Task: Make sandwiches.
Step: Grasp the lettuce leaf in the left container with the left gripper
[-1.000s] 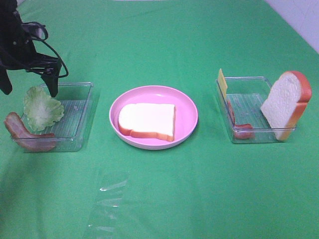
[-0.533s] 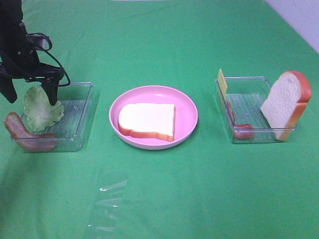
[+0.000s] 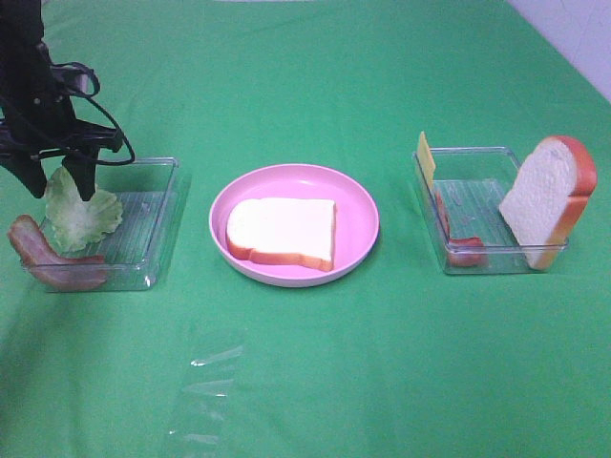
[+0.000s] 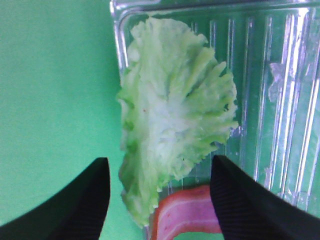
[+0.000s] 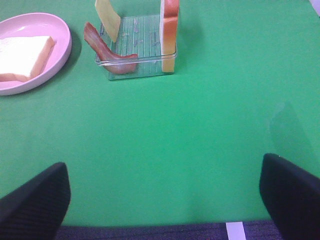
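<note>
No stacked sandwiches are in view. One white bread slice lies flat on the pink plate. My left gripper reaches down over the left clear tray. Its fingers straddle the top of the green lettuce leaf, with small gaps on both sides, so it is only partly closed. A bacon strip leans on that tray's near corner. The right tray holds an upright bread slice, a cheese square and bacon. My right gripper hovers wide open over bare cloth, holding nothing.
Green cloth covers the table. A crumpled sheet of clear plastic lies near the front, left of centre. A white surface borders the cloth at the far right corner.
The left gripper has come down onto the lettuce and its fingers have narrowed around the leaf's upper edge. Nothing else has moved.
</note>
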Motion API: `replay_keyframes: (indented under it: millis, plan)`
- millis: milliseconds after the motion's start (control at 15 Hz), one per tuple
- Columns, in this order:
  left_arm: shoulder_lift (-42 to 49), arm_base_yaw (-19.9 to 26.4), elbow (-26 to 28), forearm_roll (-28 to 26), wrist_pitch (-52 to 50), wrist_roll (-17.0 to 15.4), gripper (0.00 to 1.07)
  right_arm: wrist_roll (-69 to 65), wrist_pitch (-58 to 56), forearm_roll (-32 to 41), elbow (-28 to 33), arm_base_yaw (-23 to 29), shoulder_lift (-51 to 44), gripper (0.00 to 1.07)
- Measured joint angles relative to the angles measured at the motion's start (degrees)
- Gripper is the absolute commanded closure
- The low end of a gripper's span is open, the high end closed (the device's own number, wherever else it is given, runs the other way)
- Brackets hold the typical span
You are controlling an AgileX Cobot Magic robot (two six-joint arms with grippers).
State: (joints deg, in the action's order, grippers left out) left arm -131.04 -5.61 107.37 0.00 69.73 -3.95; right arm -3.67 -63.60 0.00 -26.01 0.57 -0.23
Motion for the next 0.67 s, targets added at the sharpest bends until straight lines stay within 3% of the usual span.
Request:
replay_keyframes:
  millis: [333,667]
  plan:
    - [0.0,0.0,0.0,0.0,0.0,0.0,0.52,0.0,0.0,0.0,0.0,0.0,0.0,0.09]
    - [0.0,0.0,0.0,0.0,0.0,0.0,0.69,0.0,0.0,0.0,0.0,0.0,0.0,0.09]
